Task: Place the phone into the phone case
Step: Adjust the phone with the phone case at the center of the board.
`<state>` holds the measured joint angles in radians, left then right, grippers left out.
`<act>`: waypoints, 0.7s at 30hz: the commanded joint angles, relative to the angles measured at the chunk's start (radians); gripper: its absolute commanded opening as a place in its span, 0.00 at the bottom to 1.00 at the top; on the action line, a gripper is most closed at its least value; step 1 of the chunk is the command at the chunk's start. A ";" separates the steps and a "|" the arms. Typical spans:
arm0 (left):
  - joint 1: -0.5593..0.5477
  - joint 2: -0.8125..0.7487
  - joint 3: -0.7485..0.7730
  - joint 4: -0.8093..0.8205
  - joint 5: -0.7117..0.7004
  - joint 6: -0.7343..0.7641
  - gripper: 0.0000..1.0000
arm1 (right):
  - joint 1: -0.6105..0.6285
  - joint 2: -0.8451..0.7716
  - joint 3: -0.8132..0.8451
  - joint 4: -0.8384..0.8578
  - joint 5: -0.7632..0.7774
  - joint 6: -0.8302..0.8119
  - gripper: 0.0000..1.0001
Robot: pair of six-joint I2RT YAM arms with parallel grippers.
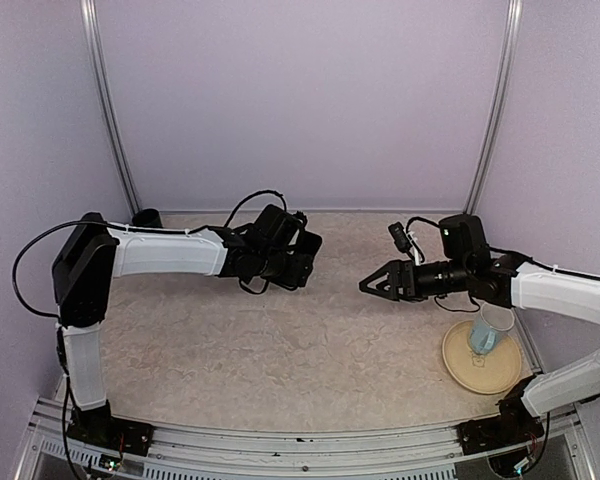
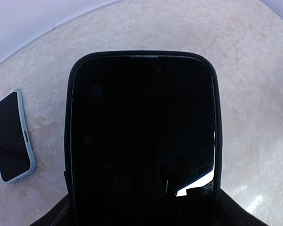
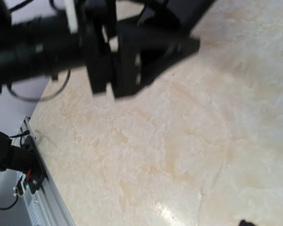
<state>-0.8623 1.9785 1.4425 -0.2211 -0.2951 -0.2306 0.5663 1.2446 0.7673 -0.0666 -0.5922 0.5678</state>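
My left gripper [image 1: 296, 262] is shut on a large black phone [image 2: 141, 136] and holds it above the table. Its glossy dark screen is ringed by a black case rim [image 2: 74, 75]. It fills the left wrist view and hides the fingers. From the right wrist view it shows as a dark slab [image 3: 151, 47]. A second, smaller phone [image 2: 12, 136] with a dark screen and pale blue-white edge lies flat on the table to the left. My right gripper [image 1: 365, 285] points left towards the held phone, apart from it, open and empty.
A tan plate [image 1: 500, 378] with a pale blue cup [image 1: 485, 335] stands at the right, under my right arm. A small black object [image 1: 148, 217] sits at the back left. A metal rail [image 3: 37, 197] runs along the table's near edge.
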 commanded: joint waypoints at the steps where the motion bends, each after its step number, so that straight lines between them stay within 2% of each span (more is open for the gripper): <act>1: 0.023 0.038 0.094 0.016 0.005 -0.086 0.17 | -0.009 -0.029 -0.023 -0.004 0.010 0.006 0.87; 6: 0.031 0.093 0.157 -0.010 0.001 -0.128 0.17 | -0.009 -0.031 -0.033 0.012 -0.001 0.009 0.87; 13: 0.038 0.089 0.174 -0.016 0.060 -0.244 0.17 | -0.005 -0.023 -0.099 0.163 -0.011 0.067 0.85; 21: 0.039 -0.013 0.056 0.133 0.145 -0.483 0.18 | 0.053 0.034 -0.167 0.391 0.137 0.135 0.80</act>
<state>-0.8299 2.0666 1.5364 -0.2218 -0.2035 -0.5510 0.5846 1.2484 0.6350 0.1524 -0.5510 0.6571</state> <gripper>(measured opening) 0.780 0.813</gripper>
